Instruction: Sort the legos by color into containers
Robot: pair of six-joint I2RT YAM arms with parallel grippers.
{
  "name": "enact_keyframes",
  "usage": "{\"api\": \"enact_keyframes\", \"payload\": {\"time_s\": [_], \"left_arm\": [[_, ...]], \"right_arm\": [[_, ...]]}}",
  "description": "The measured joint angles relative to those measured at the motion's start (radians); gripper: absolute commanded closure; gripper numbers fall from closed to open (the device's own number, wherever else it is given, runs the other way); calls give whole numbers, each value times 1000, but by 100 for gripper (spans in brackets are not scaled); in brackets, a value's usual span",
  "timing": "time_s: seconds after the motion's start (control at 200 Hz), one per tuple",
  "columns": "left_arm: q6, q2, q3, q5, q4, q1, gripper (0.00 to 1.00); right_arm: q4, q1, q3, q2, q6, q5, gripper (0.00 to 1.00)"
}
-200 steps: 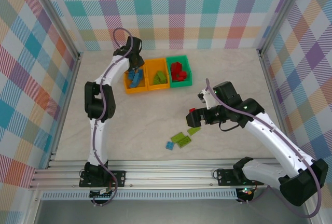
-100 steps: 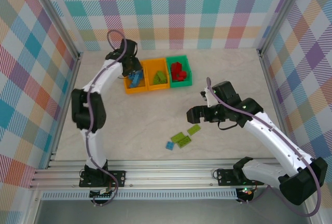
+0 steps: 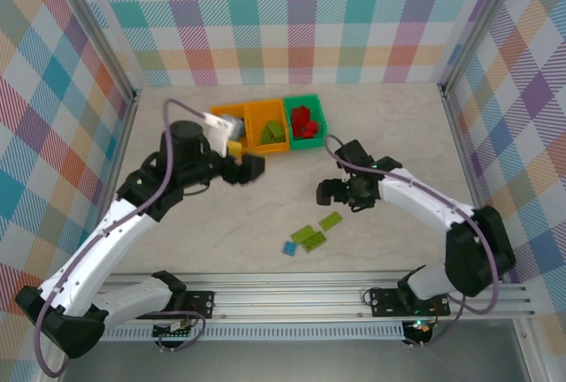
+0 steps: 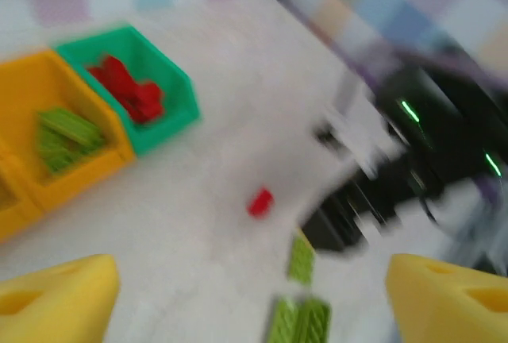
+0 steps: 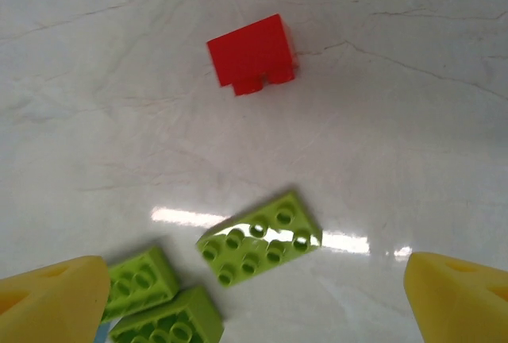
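In the top external view, a pale marbled tabletop (image 3: 265, 214) is seen, closed in by plaid walls (image 3: 292, 19) and an aluminium frame rail (image 3: 292, 283) along the near edge. The containers are set in a row at the far side. The left orange bin (image 3: 223, 110) is partly covered by the left arm, the middle orange bin (image 3: 265, 149) holds green legos (image 3: 271, 133), and the green bin (image 3: 306, 143) holds red legos (image 3: 305, 121). The left gripper (image 3: 243, 168) is held just short of the bins, with the right gripper (image 3: 329, 193) well apart from it. Loose green legos (image 3: 309, 238) and a blue lego (image 3: 289, 248) lie near the right jaws, with bare table around them.

In the blurred left wrist view, the jaws of the left gripper (image 4: 250, 303) are spread wide and nothing is held. The bins are found ahead and to the left, and a lone red lego (image 4: 259, 202) ahead on open table.

In the right wrist view, the jaws of the right gripper (image 5: 254, 303) are likewise wide apart and empty. The red lego lies ahead of them, a green plate (image 5: 258, 240) nearly between them, and two more green pieces (image 5: 143, 279) beside the left fingertip (image 5: 48, 295).
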Motion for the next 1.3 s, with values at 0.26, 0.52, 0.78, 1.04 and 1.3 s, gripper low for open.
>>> {"api": "enact_keyframes", "payload": {"time_s": [0.26,0.52,0.78,1.04,1.3], "left_arm": [[545,-134,-252,216,-192,-117,0],[873,-180,-428,293,-216,-121,0],[966,-148,-452,299,-198,-121,0],[925,-177,-523,253,-34,-120,0],[901,-192,-545,192,47,-109,0]], "right_arm": [[110,0,66,240,-55,70,14],[158,0,174,370,-101,86,49],[155,0,184,388,-122,98,75],[140,0,258,262,-134,101,73],[239,-23,629,399,-191,178,73]]}}
